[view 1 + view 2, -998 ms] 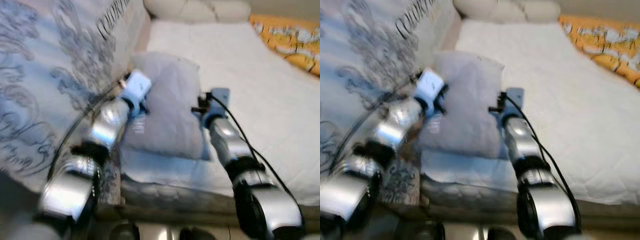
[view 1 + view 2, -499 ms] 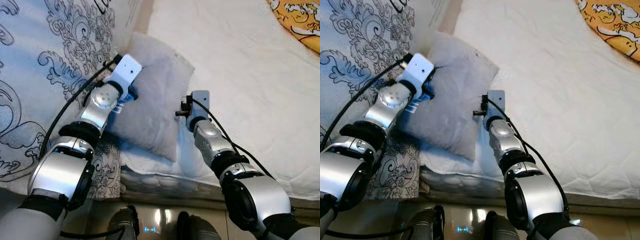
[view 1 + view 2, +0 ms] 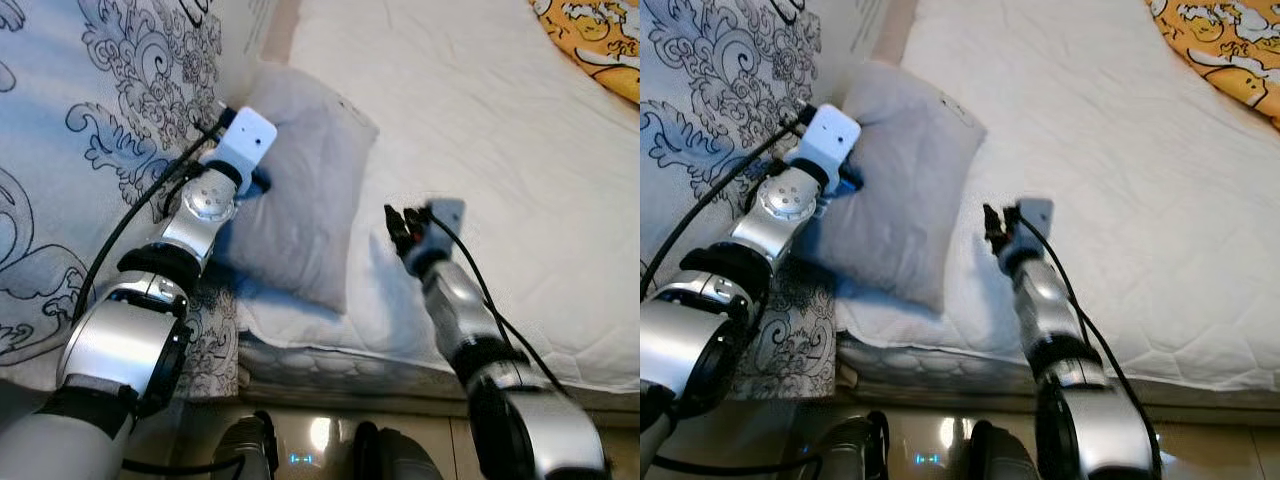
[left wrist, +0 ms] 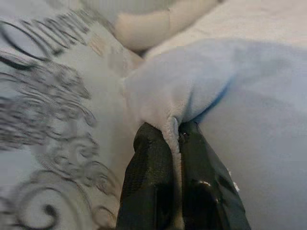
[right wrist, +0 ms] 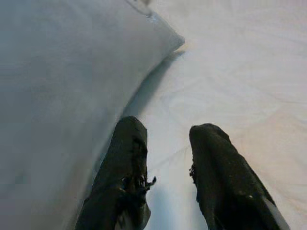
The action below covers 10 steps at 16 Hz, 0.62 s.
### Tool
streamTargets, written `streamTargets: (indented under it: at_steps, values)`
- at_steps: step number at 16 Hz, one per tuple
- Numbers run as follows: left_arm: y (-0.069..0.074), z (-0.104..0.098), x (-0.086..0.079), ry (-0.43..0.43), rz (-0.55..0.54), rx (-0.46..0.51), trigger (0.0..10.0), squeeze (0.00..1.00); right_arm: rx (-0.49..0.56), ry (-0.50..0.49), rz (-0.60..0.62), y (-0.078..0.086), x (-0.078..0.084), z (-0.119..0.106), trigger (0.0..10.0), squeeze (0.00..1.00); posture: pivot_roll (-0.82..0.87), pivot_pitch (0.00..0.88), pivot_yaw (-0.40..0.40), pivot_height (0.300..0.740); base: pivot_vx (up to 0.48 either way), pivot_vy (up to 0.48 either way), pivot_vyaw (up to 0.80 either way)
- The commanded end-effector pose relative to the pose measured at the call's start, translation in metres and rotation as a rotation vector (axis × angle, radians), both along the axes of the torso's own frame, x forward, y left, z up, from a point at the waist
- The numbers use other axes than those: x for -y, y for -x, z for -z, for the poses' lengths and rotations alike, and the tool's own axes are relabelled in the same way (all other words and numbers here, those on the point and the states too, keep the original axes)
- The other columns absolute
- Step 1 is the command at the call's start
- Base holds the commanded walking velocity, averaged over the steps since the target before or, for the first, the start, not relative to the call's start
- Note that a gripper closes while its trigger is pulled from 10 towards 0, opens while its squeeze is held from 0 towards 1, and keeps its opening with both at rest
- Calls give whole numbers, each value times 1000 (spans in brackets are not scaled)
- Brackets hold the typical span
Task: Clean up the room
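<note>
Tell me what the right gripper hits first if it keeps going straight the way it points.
Probably the white mattress: the open right gripper aims just beside the grey pillow, whose edge lies close to one finger. Depth is unclear.

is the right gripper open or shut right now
Open. The right gripper hangs over the white mattress beside the grey pillow, a clear gap between its fingers.

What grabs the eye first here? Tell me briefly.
The grey pillow lies at the mattress's near left corner, its edge pinched shut in the left pincer. The right pincer hovers open over the white mattress beside the pillow. A patterned blanket fills the left side, and an orange cloth sits at the far right.
</note>
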State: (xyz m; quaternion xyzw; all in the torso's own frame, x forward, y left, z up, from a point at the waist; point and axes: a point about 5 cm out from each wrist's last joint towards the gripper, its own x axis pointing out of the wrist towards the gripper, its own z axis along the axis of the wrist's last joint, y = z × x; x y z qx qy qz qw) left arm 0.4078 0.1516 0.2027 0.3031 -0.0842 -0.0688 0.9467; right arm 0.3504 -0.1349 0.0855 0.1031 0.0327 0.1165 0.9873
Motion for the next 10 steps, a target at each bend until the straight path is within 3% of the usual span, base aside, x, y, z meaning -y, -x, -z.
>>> streamTargets:
  at_steps: [1,3,5,6,7,8,10]
  values:
    - [-2,-20,-2,38,-33,102,10000,0,44,-10,-14,2,6,-5,10000,0,80,132,-6,740,0,0,0]
    - [0,-23,4,2,-30,174,10000,0,115,-54,-96,16,11,-13,10000,0,72,126,-11,740,0,0,0]
    - [1,-9,11,-22,12,105,10000,0,148,-87,-200,26,9,-23,10000,0,65,121,-18,740,0,0,0]
    - [3,4,16,-71,49,49,10000,0,170,-102,-327,40,6,-33,10000,0,61,119,-20,740,0,0,0]
    - [3,7,16,-79,56,32,10000,0,175,-105,-374,46,6,-37,10000,0,57,117,-21,740,0,0,0]
    - [4,11,16,-103,71,8,10000,0,194,-103,-493,64,7,-50,10000,0,48,111,-21,740,0,0,0]
    - [1,8,11,-59,61,-33,10000,0,179,-112,-580,82,11,-64,10000,0,39,103,-18,740,0,0,0]
